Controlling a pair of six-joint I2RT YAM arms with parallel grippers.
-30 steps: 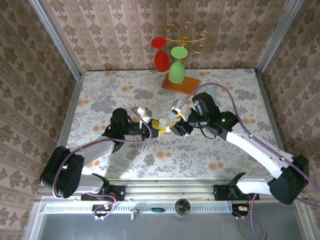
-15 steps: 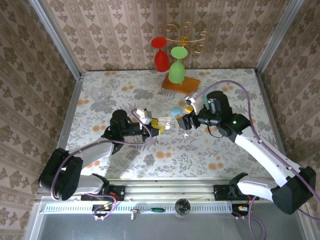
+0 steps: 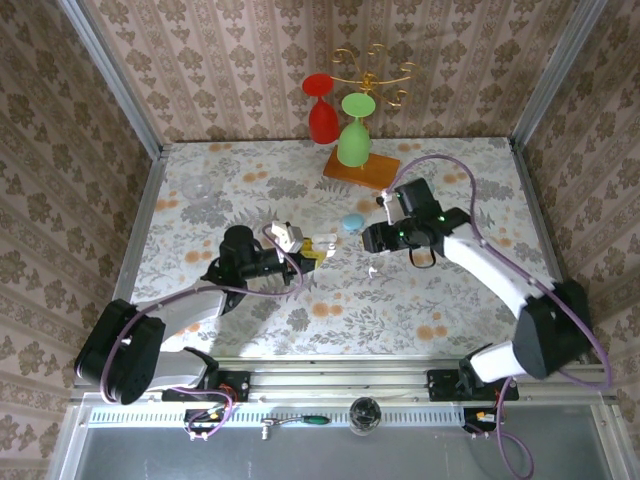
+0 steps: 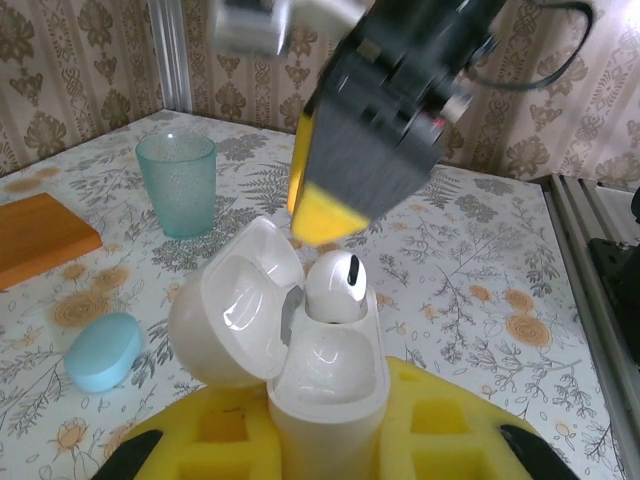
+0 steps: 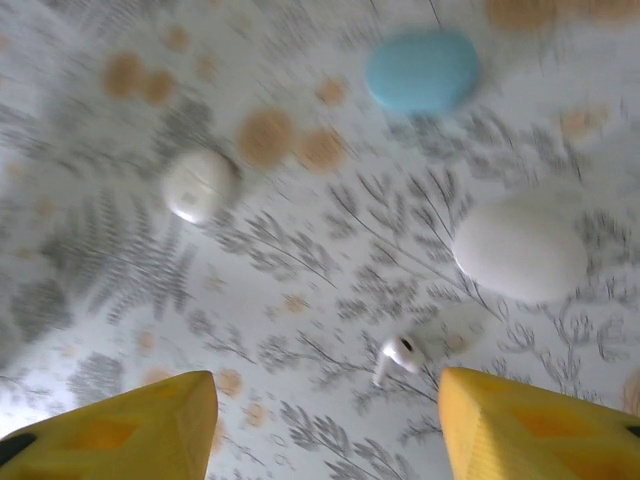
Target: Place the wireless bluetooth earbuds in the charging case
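Note:
My left gripper point(image 4: 325, 445) is shut on the white charging case point(image 4: 330, 375), held upright between its yellow pads with the lid swung open to the left. One white earbud point(image 4: 335, 285) sits in the far socket; the near socket is bare. From above the case point(image 3: 325, 243) hangs over the table's middle. My right gripper point(image 5: 335, 435) is open over the table, with nothing between its yellow fingers. A second white earbud point(image 5: 397, 355) lies on the cloth between them, nearer the right finger. In the top view this earbud point(image 3: 372, 270) lies just below the right gripper point(image 3: 370, 240).
A closed blue case point(image 5: 422, 72) and a closed white pebble-shaped case point(image 5: 520, 250) lie near the right gripper. A small round white thing point(image 5: 198, 185) is blurred. A teal cup point(image 4: 176, 185), a wooden board point(image 3: 360, 168) with red and green glasses, and a clear glass point(image 3: 197, 188) stand further back.
The right gripper has drawn away from the held case toward the right and now points down at the table. The left gripper keeps its hold on the case, barely moved.

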